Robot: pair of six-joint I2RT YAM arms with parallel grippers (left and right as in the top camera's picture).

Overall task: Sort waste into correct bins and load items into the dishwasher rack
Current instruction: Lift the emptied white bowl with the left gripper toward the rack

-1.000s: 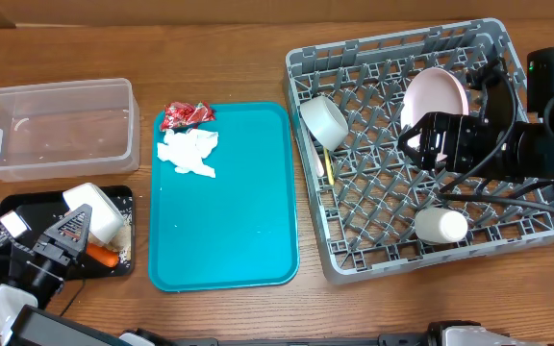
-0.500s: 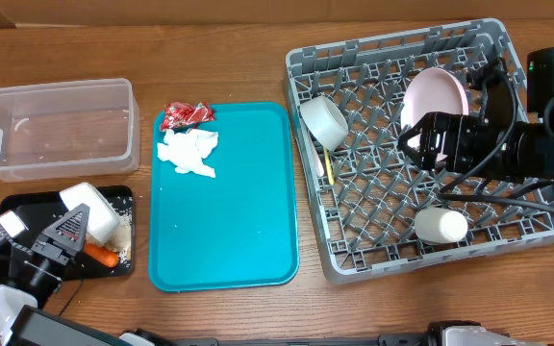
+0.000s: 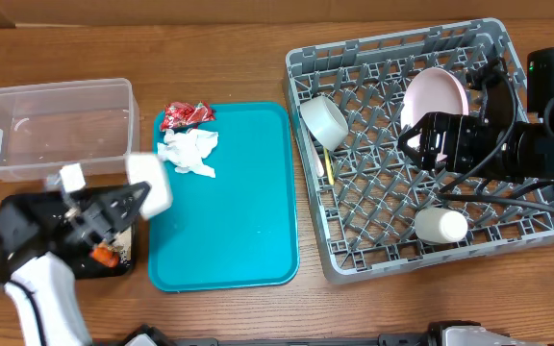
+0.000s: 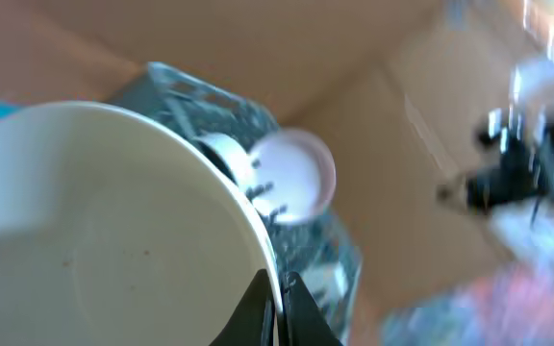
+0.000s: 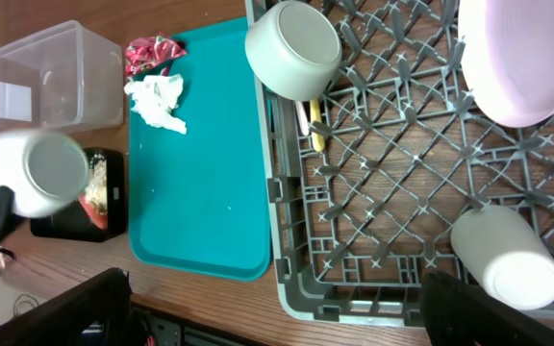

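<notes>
My left gripper (image 3: 128, 199) is shut on the rim of a white bowl (image 3: 150, 183), held in the air over the teal tray's left edge; the left wrist view shows the jaws (image 4: 279, 300) pinching the bowl (image 4: 104, 231). The black tray (image 3: 27, 210) holds a carrot (image 3: 104, 256) and scraps (image 5: 92, 202). The clear tub (image 3: 51, 125) is behind it. A red wrapper (image 3: 186, 115) and a napkin (image 3: 188, 152) lie on the teal tray (image 3: 229, 221). The grey rack (image 3: 373, 250) holds another white bowl (image 3: 323, 120), a pink plate (image 3: 436, 96), a cup (image 3: 440, 225) and yellow cutlery (image 3: 327, 165). My right gripper (image 3: 417, 144) hovers open and empty over the rack.
The teal tray lies between the bins on the left and the rack on the right. The right arm's black body (image 3: 527, 144) and cables hang over the rack's right side. The left wrist view is blurred by motion.
My left gripper has lifted the white bowl off the black tray and swung it right, toward the teal tray. The right arm has not moved.
</notes>
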